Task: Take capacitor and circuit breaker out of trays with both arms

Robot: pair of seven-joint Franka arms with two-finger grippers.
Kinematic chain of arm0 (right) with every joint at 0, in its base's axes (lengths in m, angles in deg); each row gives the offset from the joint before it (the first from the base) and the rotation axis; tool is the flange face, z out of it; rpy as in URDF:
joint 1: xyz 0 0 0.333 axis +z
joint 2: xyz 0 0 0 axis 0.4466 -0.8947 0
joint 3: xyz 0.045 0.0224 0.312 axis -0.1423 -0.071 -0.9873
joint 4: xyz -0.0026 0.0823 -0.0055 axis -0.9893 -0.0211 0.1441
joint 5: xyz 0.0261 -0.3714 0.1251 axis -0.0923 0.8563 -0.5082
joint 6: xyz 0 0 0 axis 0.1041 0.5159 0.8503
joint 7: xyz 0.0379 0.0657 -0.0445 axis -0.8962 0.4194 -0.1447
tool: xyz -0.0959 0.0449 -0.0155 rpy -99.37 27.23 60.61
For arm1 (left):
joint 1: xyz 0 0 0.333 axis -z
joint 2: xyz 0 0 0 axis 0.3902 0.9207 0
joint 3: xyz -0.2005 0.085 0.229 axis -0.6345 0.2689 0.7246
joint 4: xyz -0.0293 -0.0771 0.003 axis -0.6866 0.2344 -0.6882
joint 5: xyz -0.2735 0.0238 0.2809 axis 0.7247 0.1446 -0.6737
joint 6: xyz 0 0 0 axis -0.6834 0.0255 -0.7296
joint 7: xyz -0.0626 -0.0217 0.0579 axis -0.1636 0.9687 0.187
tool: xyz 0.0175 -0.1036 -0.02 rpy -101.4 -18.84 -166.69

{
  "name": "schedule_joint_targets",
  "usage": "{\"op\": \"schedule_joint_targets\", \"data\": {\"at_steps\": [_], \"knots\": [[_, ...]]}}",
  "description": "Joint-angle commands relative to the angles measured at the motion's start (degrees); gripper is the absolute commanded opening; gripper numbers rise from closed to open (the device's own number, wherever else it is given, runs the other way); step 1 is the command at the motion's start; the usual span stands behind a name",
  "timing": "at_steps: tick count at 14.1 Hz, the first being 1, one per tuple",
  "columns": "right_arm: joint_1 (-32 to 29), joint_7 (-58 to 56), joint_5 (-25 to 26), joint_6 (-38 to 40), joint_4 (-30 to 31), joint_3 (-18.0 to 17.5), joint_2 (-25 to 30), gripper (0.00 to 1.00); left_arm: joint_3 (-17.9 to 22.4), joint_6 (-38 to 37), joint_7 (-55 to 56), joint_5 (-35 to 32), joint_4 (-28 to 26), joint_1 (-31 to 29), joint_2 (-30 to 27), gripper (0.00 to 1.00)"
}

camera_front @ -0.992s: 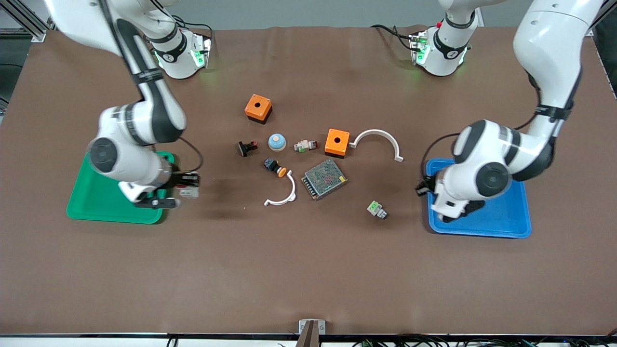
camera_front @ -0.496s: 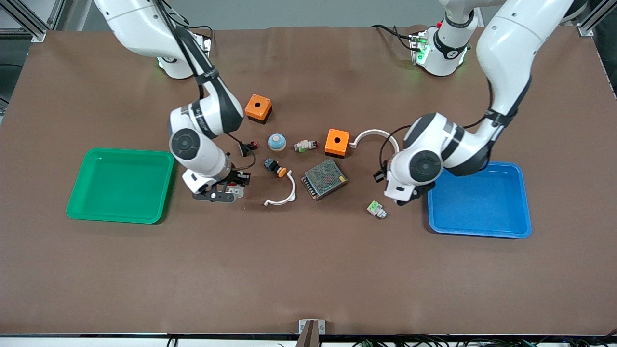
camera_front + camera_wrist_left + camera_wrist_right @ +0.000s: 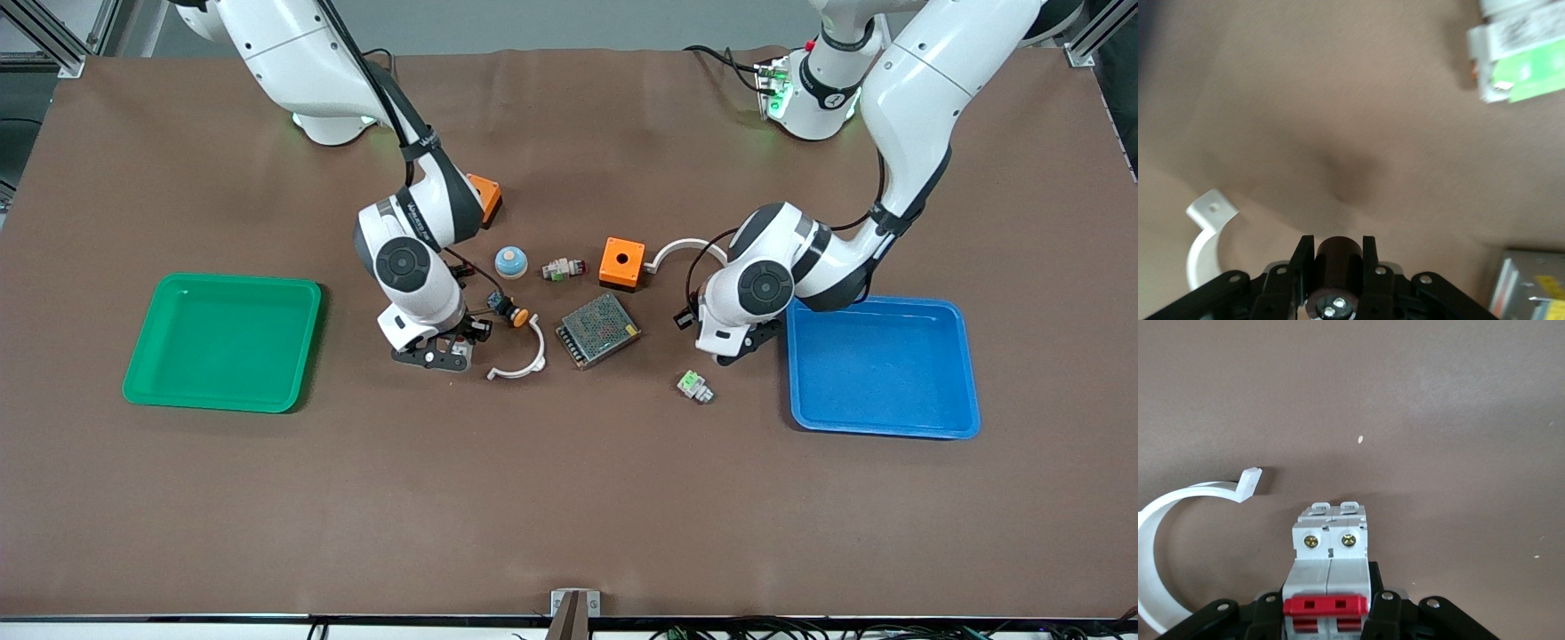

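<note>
We are mid-carry with both parts clear of the green tray (image 3: 222, 342) and blue tray (image 3: 885, 369). Our right gripper (image 3: 1327, 613) is clamped on the light-grey, red-levered circuit breaker (image 3: 1328, 570) over bare table beside the white arc bracket (image 3: 517, 356); our left gripper (image 3: 1337, 293) pinches the dark cylindrical capacitor (image 3: 1337, 267) above the mat near the green-and-white connector (image 3: 694, 387). Next, we judge, comes lowering and releasing.

The front view looks down from high across the table (image 3: 569, 498) toward both bases, while each wrist view hangs close above the brown surface, the left sharing the white-and-green connector (image 3: 1518, 57) (image 3: 694, 386), the right the white curved bracket (image 3: 1178, 520) (image 3: 523, 360).
</note>
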Motion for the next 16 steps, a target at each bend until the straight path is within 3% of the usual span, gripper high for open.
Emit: {"op": "schedule_joint_targets", "data": {"at_steps": [1, 2, 3, 6, 7, 8, 9, 12, 16], "knots": [[1.06, 1.94, 1.20, -1.05, -1.32, 0.50, -1.39, 0.00, -0.23, 5.02, 1.41, -1.43, -0.60, -0.04, 1.08, 0.02], [1.15, 1.94, 1.11, -1.93, -1.32, 0.49, -1.57, 0.00, -0.23, 5.21, 1.41, -1.43, -0.52, 0.14, 1.09, 0.05], [1.15, 1.85, 1.11, -2.46, -1.32, 0.41, -2.09, 0.00, -0.14, 5.21, 1.41, -1.43, -0.25, 0.14, 1.09, 0.14], [1.15, 1.76, 0.93, -3.78, -2.19, 0.41, -3.23, 0.00, 0.21, 5.65, 1.49, -5.96, 0.10, 0.05, 2.49, 0.50], [1.06, 1.24, 0.93, -3.52, -2.46, 0.41, -3.33, 0.05, 0.21, 5.65, 1.58, -7.91, 0.19, -0.12, 3.10, 0.63], [0.54, 0.80, 0.93, -3.26, -2.89, 0.41, -3.33, 0.38, 0.21, 5.65, 1.67, -8.37, 0.36, -0.13, 3.11, 0.89], [0.45, 0.53, 0.93, -2.91, -3.51, 0.41, -3.33, 0.99, 0.21, 5.56, 1.67, -8.37, 1.23, -0.21, 3.02, 1.00], [-0.78, -0.17, 0.32, 2.07, -7.97, 0.41, -3.24, 1.00, 0.04, 3.29, 0.01, -8.63, 5.36, -1.09, 0.31, 1.00], [-5.87, -7.27, -0.12, 19.73, -20.63, 0.32, -2.28, 1.00, -0.58, -16.10, -7.55, -8.55, 22.73, -1.18, -1.46, 1.00]]}}
